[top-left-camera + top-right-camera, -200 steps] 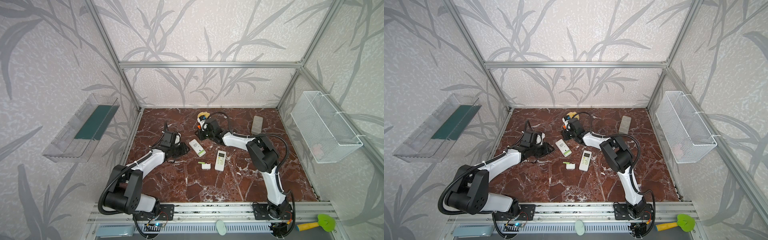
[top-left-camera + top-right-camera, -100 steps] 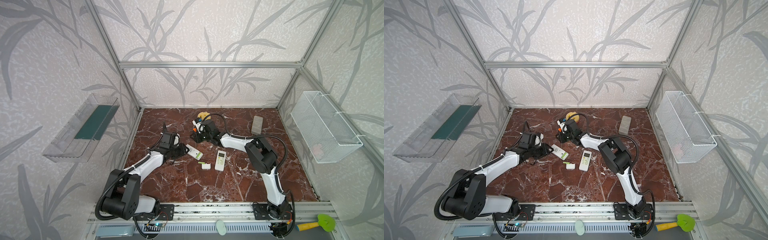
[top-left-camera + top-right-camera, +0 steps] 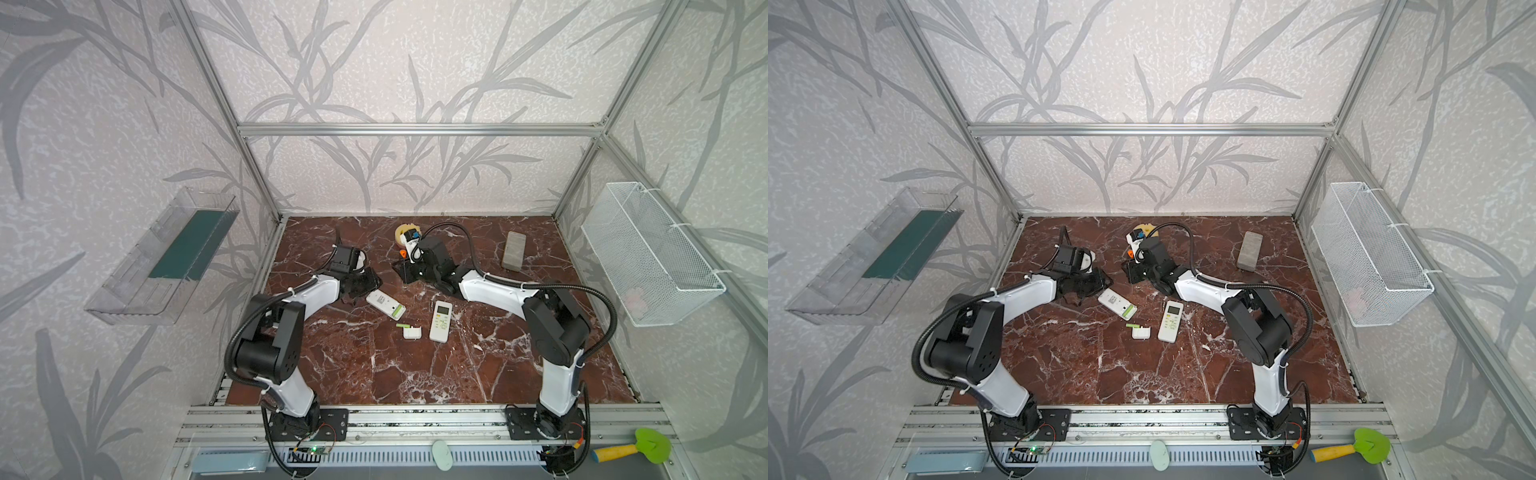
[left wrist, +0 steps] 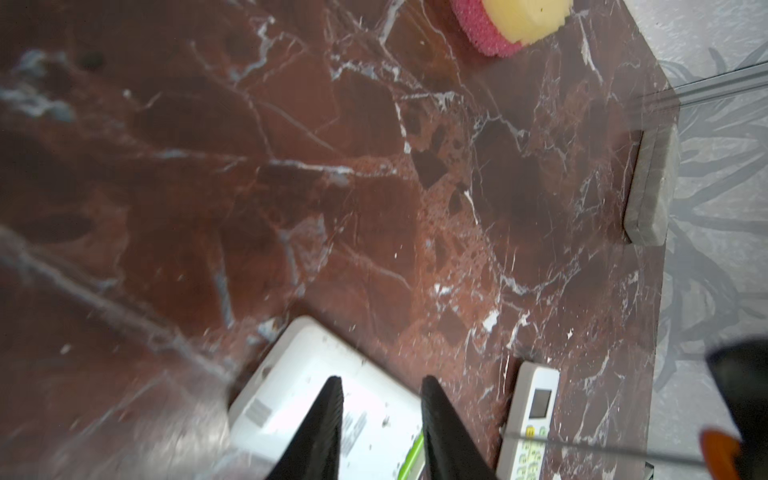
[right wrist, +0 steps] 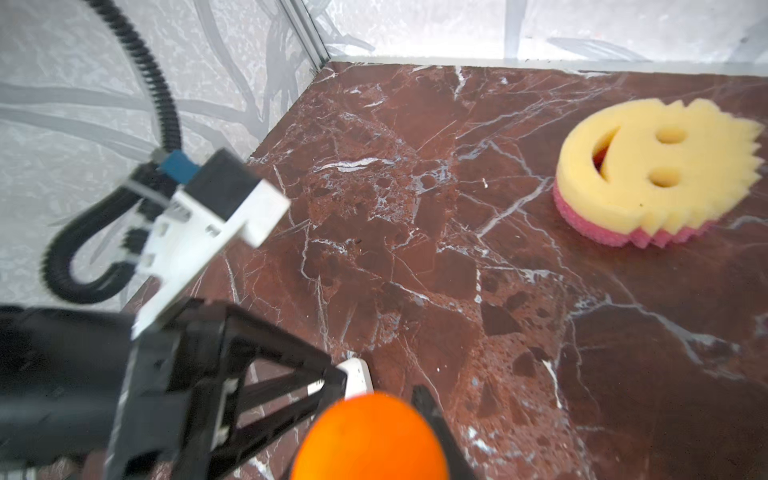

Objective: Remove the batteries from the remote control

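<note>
The left gripper (image 4: pixel 380 415) has its fingers (image 4: pixel 324 424) partly spread over the back-up remote (image 3: pixel 385 304), nothing pinched. The right gripper (image 5: pixel 386 419) grips an orange handle (image 5: pixel 370 440). One battery sits in that remote; one battery (image 3: pixel 402 326) lies loose at its 5 o'clock.

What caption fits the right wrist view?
Right end effector grips an orange-handled screwdriver beside the left arm, with a smiley sponge on the marble table.

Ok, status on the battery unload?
Left pincer open, over the flipped remote. Right pincer shut on screwdriver. One loose battery on table; bay battery not out. Nothing blocking.
</note>
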